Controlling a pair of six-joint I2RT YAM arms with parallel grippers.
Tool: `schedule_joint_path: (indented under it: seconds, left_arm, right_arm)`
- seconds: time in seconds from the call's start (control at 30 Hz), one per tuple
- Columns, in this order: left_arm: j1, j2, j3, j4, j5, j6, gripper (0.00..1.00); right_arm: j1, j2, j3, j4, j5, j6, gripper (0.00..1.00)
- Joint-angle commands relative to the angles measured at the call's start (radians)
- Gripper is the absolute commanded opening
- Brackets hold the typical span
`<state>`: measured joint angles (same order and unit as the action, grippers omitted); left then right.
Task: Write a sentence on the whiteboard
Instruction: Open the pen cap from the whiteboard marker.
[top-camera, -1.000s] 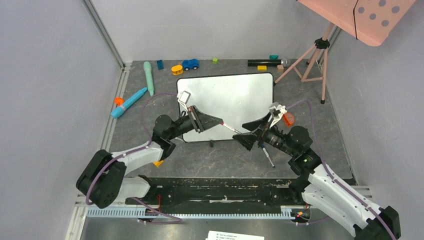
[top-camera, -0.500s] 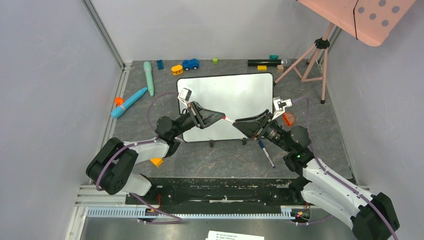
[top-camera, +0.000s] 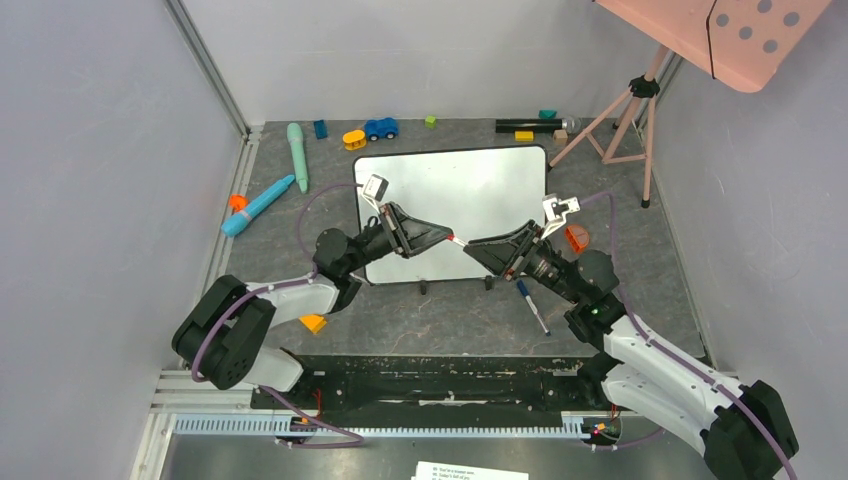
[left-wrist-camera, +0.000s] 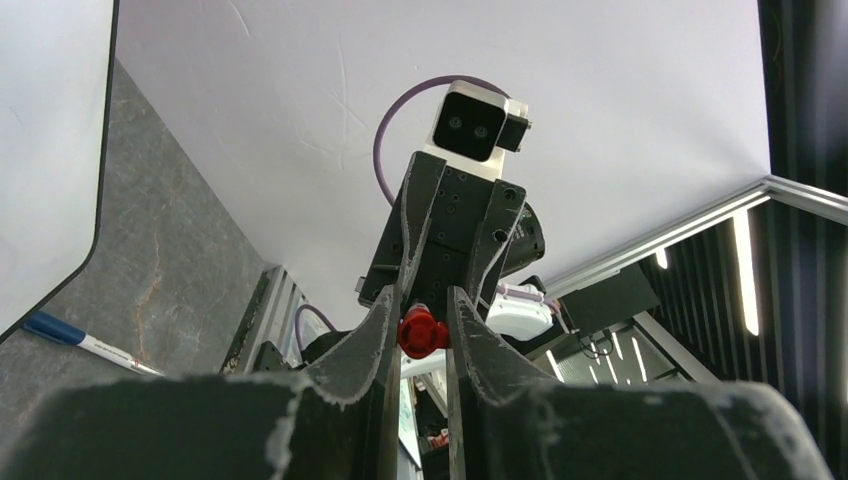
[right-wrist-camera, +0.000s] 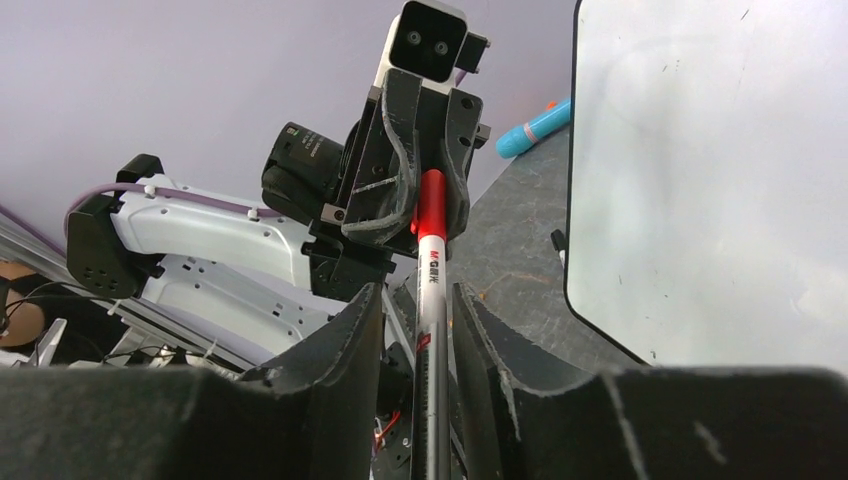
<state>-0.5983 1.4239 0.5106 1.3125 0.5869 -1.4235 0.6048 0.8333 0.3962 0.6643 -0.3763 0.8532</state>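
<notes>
The whiteboard (top-camera: 470, 195) lies flat at mid-table, also in the left wrist view (left-wrist-camera: 50, 150) and the right wrist view (right-wrist-camera: 720, 180). No sentence is in view on its face. Over its near edge a red-capped white marker (top-camera: 458, 240) hangs level between both grippers. My left gripper (top-camera: 443, 238) is shut on the red cap (left-wrist-camera: 420, 333). My right gripper (top-camera: 474, 246) faces it, its jaws narrow around the marker's barrel (right-wrist-camera: 431, 275). One finger (right-wrist-camera: 462, 315) lies against the barrel; a slim gap shows on the other side.
A blue-capped pen (top-camera: 532, 305) lies on the table below the right gripper. An orange piece (top-camera: 577, 238) sits at the board's right edge. Teal markers (top-camera: 262, 203), toy cars (top-camera: 380, 128) and a black cylinder (top-camera: 525, 126) lie at the back; a pink tripod (top-camera: 625, 115) stands back right.
My right gripper rose slightly beside the marker and narrowed its jaws from wide open around the barrel. The left gripper lifted the marker slightly.
</notes>
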Motion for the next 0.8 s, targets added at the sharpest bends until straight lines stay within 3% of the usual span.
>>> schedule_joint_path:
  seconds: [0.0,0.2,0.23,0.3,0.5,0.77]
  left_arm:
    - [-0.008,-0.024,0.043,-0.021,0.04,0.03,0.02]
    - [-0.008,-0.035,0.045,-0.046,0.039,0.047,0.02]
    - [-0.009,-0.036,0.045,-0.048,0.039,0.049,0.02]
    - [-0.008,-0.04,0.043,-0.056,0.039,0.055,0.02]
    - [0.003,-0.047,0.042,-0.078,0.036,0.074,0.02]
    - [0.149,-0.067,0.022,-0.059,0.083,0.037,0.02]
  right_arm:
    - [0.004,0.009,0.041,0.015,-0.014,0.002,0.31]
    - [0.006,0.019,0.036,0.029,-0.024,0.01,0.21]
    - [0.006,0.019,0.036,0.029,-0.024,0.009,0.11]
    - [0.007,0.02,0.035,0.028,-0.026,0.01,0.01]
    - [0.007,-0.004,0.02,0.012,-0.038,0.012,0.0]
    - [0.006,-0.116,-0.018,-0.119,0.006,-0.036,0.0]
